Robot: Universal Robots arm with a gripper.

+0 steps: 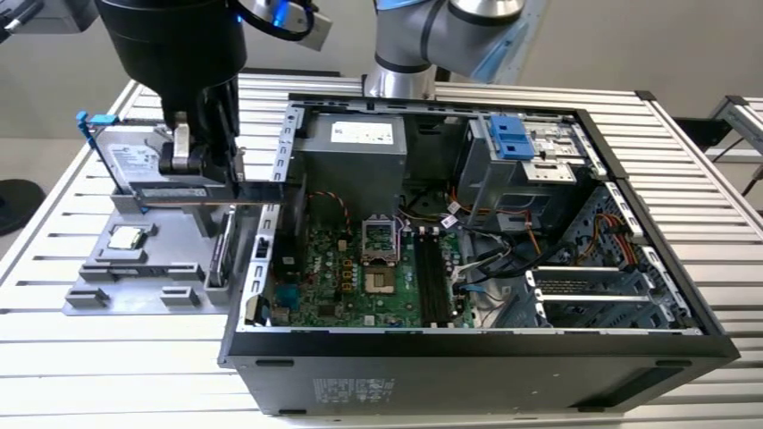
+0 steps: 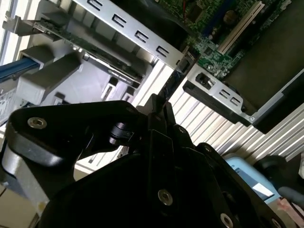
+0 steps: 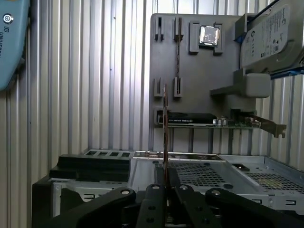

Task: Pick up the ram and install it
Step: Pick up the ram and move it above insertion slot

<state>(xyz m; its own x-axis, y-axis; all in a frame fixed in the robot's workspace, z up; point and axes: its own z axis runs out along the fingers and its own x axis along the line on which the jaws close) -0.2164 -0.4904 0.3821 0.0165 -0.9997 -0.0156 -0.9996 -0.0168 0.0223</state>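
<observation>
tool grasping the ram beside the open case

the tool hangs at the upper left of the exterior view, over the grey holder tray on the ribbed metal surface. in both wrist views its dark fingers are clenched on the ram, seen edge-on as a thin dark stick running straight out from between them. the ram is lifted clear of the tray's slots, near the open computer case.

on the tray sit a small square silver processor chip, a hard drive with blue brackets standing on edge, and a graphics card lying across a slot. the hard drive carries a white label with dark print. the ram has a narrow pale label strip along its edge.

inside the case, at the centre of the exterior view, the green motherboard lies flat. behind it the power supply bears a white sticker. the near black wall of the case has a pale printed label, too small to make out. a blue drive bracket sits at the case's upper right.
</observation>
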